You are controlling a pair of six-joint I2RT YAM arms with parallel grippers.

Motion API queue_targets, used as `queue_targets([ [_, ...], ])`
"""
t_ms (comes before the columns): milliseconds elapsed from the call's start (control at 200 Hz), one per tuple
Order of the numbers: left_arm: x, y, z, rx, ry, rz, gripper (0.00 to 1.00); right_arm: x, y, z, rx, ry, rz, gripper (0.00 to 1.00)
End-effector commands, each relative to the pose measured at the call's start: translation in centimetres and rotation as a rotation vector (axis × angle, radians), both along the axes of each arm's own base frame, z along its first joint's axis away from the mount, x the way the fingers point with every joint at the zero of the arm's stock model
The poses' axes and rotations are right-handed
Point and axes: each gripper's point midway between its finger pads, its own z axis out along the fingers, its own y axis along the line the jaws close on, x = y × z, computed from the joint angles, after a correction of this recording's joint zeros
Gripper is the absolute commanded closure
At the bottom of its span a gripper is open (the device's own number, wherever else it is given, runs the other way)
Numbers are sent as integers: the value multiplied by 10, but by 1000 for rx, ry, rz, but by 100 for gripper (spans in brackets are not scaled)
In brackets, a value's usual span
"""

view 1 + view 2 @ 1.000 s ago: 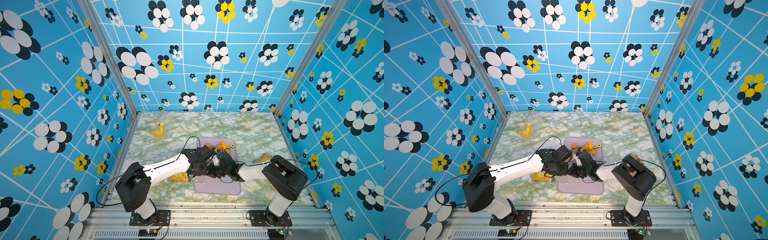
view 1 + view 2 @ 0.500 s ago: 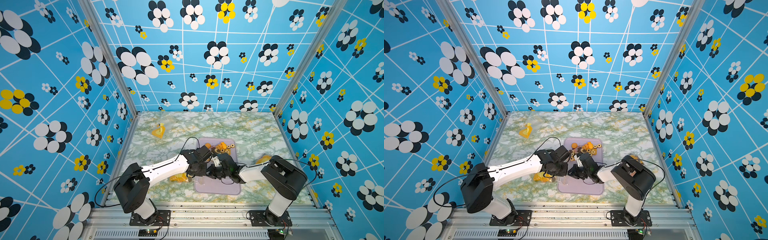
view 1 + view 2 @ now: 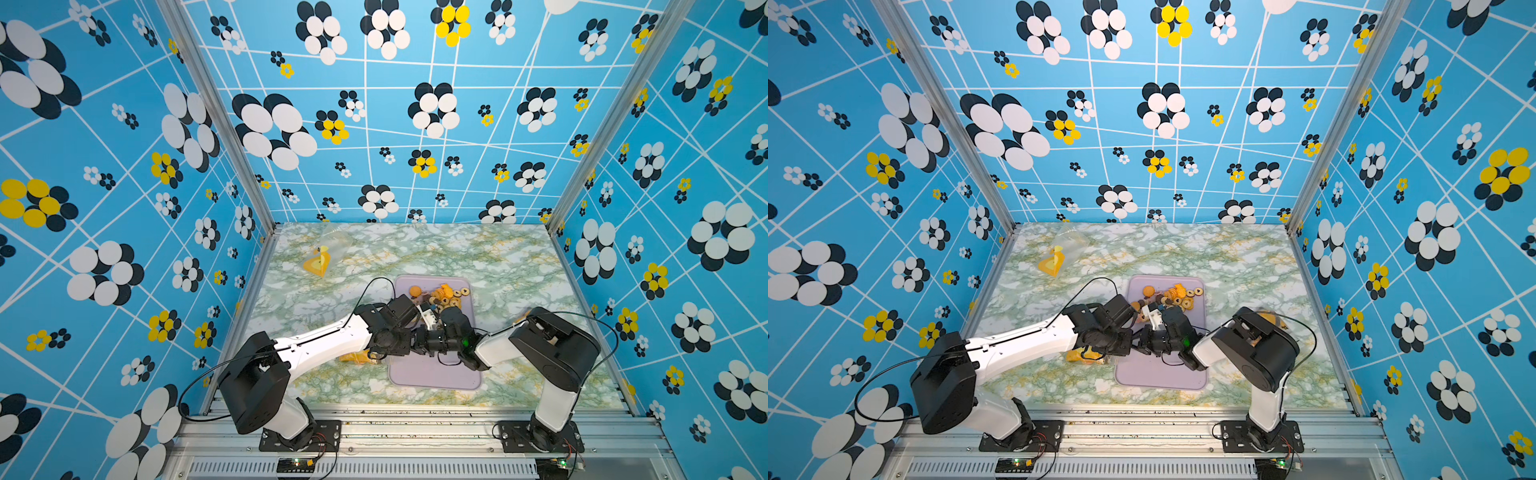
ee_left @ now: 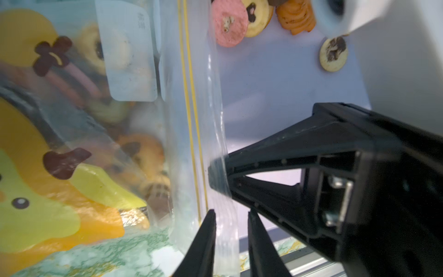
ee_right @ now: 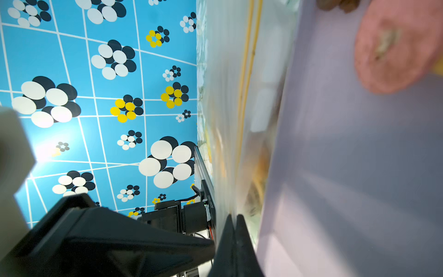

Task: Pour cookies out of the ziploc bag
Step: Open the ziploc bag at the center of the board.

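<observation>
Two pincers meet over the left edge of the lilac tray [image 3: 436, 374], around the middle of the marble table [image 3: 478, 253]. The left pincer [image 4: 231, 212] stands a little apart. Its wrist view shows a clear gap between the two black fingers [image 4: 206, 239], and the transparent lip of the ziploc bag [image 4: 167, 120] passes through this gap. Whether the film touches a finger, I cannot tell. The right pincer [image 5: 235, 217] is pressed together on the same lip, just beside the left one, with the film caught between its tips.

The cookies [image 3: 442, 293] are in two places. A heap lies on the far end of the tray, and others sit inside the bag. The bag lies on the table at the left of the tray, and its lip reaches over the tray's left edge.

The near half of the tray is bare, and its near edge is close to the near rim of the table. A wide stretch of marble runs from the far edge of the tray to the back wall. A second printed bag [image 3: 322, 257] lies at the far left, well apart.

In both top views the arms cover the ziploc bag almost fully, and only an orange corner shows under the left arm. The left wrist view shows its yellow zip lines, a yellow and orange printed figure, and cookies behind the film. On the tray it shows pink, orange and pale cookies. The right wrist view is blurred; it shows the zip lines from the side and one pink cookie on the tray.
</observation>
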Motion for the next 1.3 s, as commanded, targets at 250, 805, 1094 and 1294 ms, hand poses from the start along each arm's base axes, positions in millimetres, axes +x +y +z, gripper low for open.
queue_targets([
  [250,-6,16,-15,86,44,19,75,-5,1,7,40,-3,15,100],
  [805,-6,23,-22,149,62,32,80,-7,-2,7,32,-4,13,100],
  [1094,3,18,10,35,-66,34,66,-10,-1,18,85,-15,28,100],
  [1294,8,18,20,25,-100,32,52,-13,2,23,124,-16,49,100],
])
